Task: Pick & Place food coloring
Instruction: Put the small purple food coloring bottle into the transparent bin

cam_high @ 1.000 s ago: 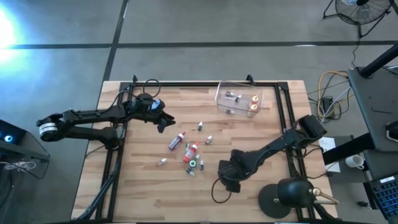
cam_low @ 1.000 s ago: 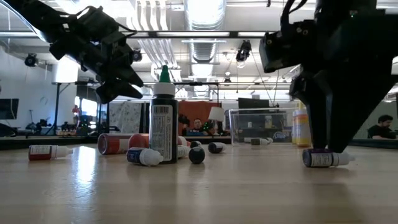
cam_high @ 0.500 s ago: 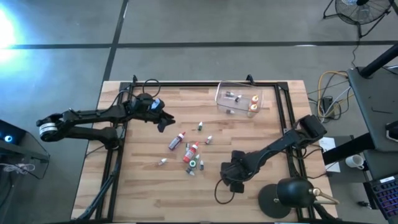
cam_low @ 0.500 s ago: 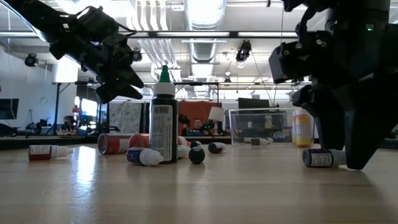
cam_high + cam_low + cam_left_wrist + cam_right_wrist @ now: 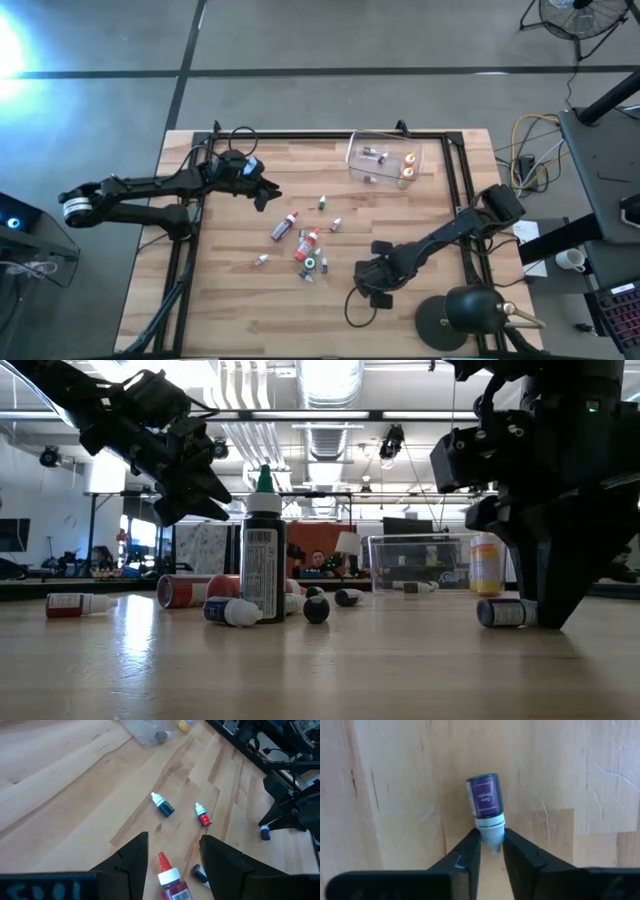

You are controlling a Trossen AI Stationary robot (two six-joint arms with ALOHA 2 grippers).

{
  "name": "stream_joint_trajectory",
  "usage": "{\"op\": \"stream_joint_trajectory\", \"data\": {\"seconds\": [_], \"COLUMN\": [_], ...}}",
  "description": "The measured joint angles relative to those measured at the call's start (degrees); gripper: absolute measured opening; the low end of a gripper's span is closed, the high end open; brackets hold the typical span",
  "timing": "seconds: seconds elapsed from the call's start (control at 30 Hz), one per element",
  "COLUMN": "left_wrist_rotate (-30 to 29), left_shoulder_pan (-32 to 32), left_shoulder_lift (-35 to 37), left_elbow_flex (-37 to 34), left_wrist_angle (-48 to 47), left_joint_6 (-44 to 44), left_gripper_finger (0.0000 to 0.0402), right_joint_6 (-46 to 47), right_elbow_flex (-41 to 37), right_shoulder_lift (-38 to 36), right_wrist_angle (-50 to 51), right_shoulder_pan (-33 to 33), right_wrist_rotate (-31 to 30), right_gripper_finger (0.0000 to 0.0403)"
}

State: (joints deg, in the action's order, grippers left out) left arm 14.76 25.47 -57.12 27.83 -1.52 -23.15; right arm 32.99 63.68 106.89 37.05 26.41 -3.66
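Several tiny food coloring bottles (image 5: 305, 245) lie scattered on the wooden table's middle, and a taller dark bottle with a green cap (image 5: 262, 550) stands upright among them. A purple bottle (image 5: 482, 797) lies on its side apart from them, nearer the table's near right. My right gripper (image 5: 491, 842) is down at the table, shut on it. My left gripper (image 5: 268, 197) hangs open above the table, left of the cluster, with nothing between its fingers (image 5: 172, 847). My right gripper pinches the purple bottle's whitish cap end (image 5: 490, 831) between its two fingertips. The fingers come from above, slanting down. The bottle lies on its side on the table (image 5: 505, 612), its purple body sticking out past the fingertips.
A clear plastic box (image 5: 385, 160) with a few small bottles in it stands at the far right of the table. A black round lamp base (image 5: 470, 315) sits at the near right corner. Black rails frame the tabletop.
My right gripper has come down a little toward the table's near edge and shut on the purple bottle's cap. The bottle, on its side, has slid slightly along the table.
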Motion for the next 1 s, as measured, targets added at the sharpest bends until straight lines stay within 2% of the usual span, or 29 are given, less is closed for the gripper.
{"op": "stream_joint_trajectory", "data": {"seconds": [0.17, 0.43, 0.5, 0.63, 0.7, 0.77, 0.83, 1.0], "left_wrist_rotate": [0.1, 0.3, 0.4, 0.4, 0.5, 0.7, 0.7, 0.6], "left_shoulder_pan": [0.0, -0.1, -0.1, -0.3, -0.4, -0.5, -0.6, -0.6], "left_shoulder_lift": [0.0, 0.0, 0.0, 0.0, 0.0, 0.0, 0.0, 0.0], "left_elbow_flex": [0.0, 0.0, 0.0, 0.0, 0.0, 0.0, 0.0, 0.0], "left_wrist_angle": [0.0, -1.4, -2.0, -3.6, -4.2, -4.3, -4.3, -4.1], "left_joint_6": [-2.0, -3.0, -3.7, -4.2, -4.3, -4.3, -4.3, -4.3], "left_gripper_finger": [0.0151, 0.0151, 0.0151, 0.0151, 0.0151, 0.0151, 0.0151, 0.0151], "right_joint_6": [0.9, 4.2, 6.9, 14.5, 17.2, 19.0, 19.6, 18.5], "right_elbow_flex": [0.4, 0.4, 0.4, 0.4, 0.5, 0.4, -0.2, -1.1], "right_shoulder_lift": [-0.2, -2.0, -4.1, -10.9, -14.8, -18.3, -21.1, -25.1], "right_wrist_angle": [0.1, 0.0, 0.0, 0.2, 0.4, 0.7, 1.6, 1.6], "right_shoulder_pan": [-1.5, -7.5, -9.6, -13.9, -17.2, -21.9, -27.6, -41.2], "right_wrist_rotate": [-2.8, -13.7, -18.9, -38.6, -44.4, -44.7, -42.6, -31.6], "right_gripper_finger": [0.0038, 0.0037, 0.0037, 0.0044, 0.0048, 0.0049, 0.0049, 0.0050]}}
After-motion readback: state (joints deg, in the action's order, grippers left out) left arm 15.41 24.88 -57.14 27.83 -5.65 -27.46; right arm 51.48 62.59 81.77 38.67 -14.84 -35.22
